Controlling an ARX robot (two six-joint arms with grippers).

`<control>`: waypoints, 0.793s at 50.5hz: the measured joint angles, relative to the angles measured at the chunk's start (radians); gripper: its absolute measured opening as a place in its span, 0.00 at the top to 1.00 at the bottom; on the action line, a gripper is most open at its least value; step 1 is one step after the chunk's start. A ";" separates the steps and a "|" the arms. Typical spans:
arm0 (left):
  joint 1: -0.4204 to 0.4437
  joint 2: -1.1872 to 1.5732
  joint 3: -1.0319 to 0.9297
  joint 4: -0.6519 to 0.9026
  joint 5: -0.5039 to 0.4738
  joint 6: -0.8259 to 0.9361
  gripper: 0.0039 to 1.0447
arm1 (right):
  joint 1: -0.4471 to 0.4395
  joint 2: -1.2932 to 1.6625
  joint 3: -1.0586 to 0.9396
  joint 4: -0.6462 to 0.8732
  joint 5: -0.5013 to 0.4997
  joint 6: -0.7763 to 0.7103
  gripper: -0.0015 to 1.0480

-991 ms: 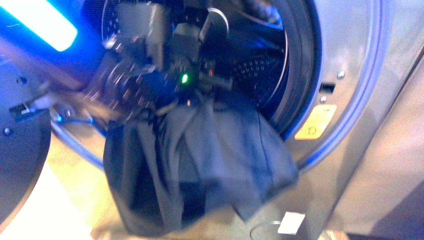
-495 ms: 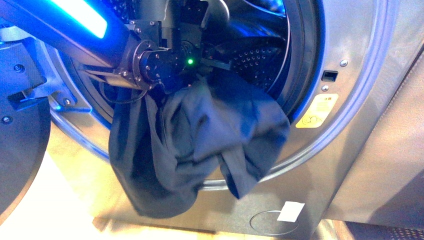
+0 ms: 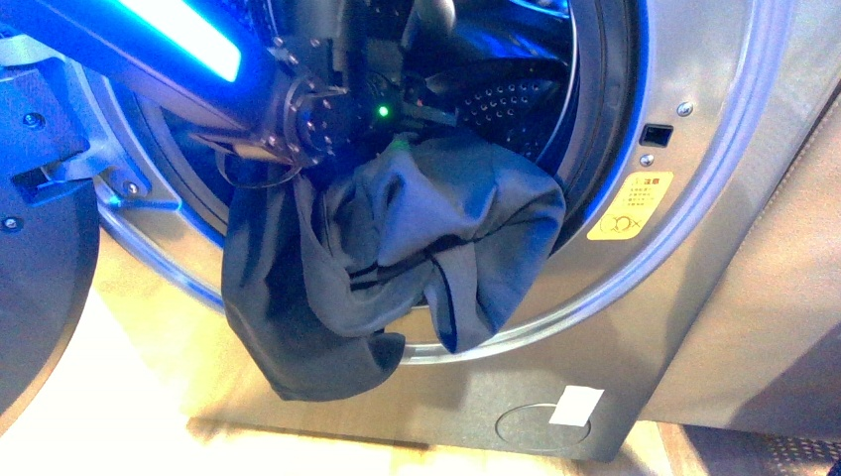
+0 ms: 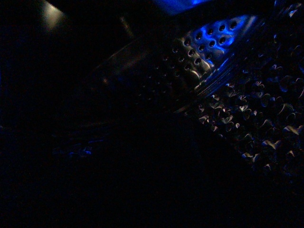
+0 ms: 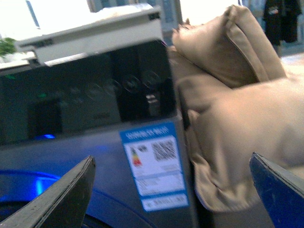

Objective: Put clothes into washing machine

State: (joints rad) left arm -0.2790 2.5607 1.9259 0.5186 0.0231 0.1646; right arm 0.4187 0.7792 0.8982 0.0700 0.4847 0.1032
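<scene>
The washing machine is a silver-grey front loader with its porthole open. The clothes, a limp dark charcoal garment, hang over the lower gasket, part inside the drum and part drooping down the front. My left arm, lit blue, reaches through the porthole. Its gripper is at the garment's top edge just inside the drum, shut on the clothes. The left wrist view is dark. My right gripper is open with nothing between its fingers, facing the machine's upper corner and its blue-white label.
The round door stands swung open at the left. A yellow warning sticker sits right of the porthole, and a white label lies on a round cover low on the front. Tan sofa cushions stand beside the machine.
My left arm has pushed further into the drum. The clothes have risen with it, so the hanging lower edge sits higher on the front panel than before.
</scene>
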 joint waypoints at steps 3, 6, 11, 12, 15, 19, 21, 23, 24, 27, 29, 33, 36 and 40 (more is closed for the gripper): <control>0.000 0.022 0.028 -0.017 -0.010 0.000 0.93 | -0.040 -0.077 -0.100 -0.035 0.011 0.056 0.07; 0.000 0.045 0.064 -0.037 -0.022 0.000 0.93 | -0.040 -0.129 -0.173 -0.045 0.036 0.096 0.07; 0.000 0.067 0.108 -0.061 -0.032 0.001 0.93 | -0.001 -0.163 -0.245 -0.025 0.083 0.131 0.07; 0.000 0.074 0.120 -0.068 -0.034 0.001 0.93 | 0.010 -0.165 -0.256 -0.020 0.090 0.135 0.07; 0.000 0.089 0.151 -0.084 -0.041 0.001 0.93 | 0.006 -0.172 -0.262 -0.047 0.043 0.121 0.10; 0.000 0.113 0.203 -0.115 -0.051 0.001 0.93 | -0.036 -0.193 -0.290 -0.073 -0.080 0.051 0.20; 0.000 0.126 0.231 -0.130 -0.053 0.001 0.93 | -0.064 -0.217 -0.330 -0.069 -0.137 -0.004 0.27; 0.000 0.139 0.259 -0.148 -0.060 0.001 0.93 | -0.083 -0.237 -0.361 -0.060 -0.166 -0.028 0.32; 0.001 0.150 0.280 -0.161 -0.065 0.001 0.93 | -0.095 -0.251 -0.381 -0.054 -0.181 -0.042 0.35; 0.002 0.178 0.338 -0.198 -0.076 0.008 0.93 | -0.126 -0.283 -0.430 -0.038 -0.209 -0.062 0.43; 0.003 0.211 0.403 -0.235 -0.080 0.013 0.93 | -0.148 -0.307 -0.466 -0.026 -0.226 -0.075 0.50; 0.004 0.255 0.491 -0.281 -0.087 0.016 0.93 | -0.186 -0.343 -0.521 -0.008 -0.260 -0.085 0.62; 0.005 0.300 0.576 -0.327 -0.092 0.016 0.93 | -0.208 -0.365 -0.556 0.002 -0.284 -0.091 0.70; 0.008 0.367 0.713 -0.402 -0.095 0.015 0.93 | -0.232 -0.390 -0.594 0.013 -0.309 -0.095 0.80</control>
State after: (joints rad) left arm -0.2714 2.9273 2.6385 0.1165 -0.0723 0.1799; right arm 0.1871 0.3893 0.3042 0.0826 0.1761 0.0082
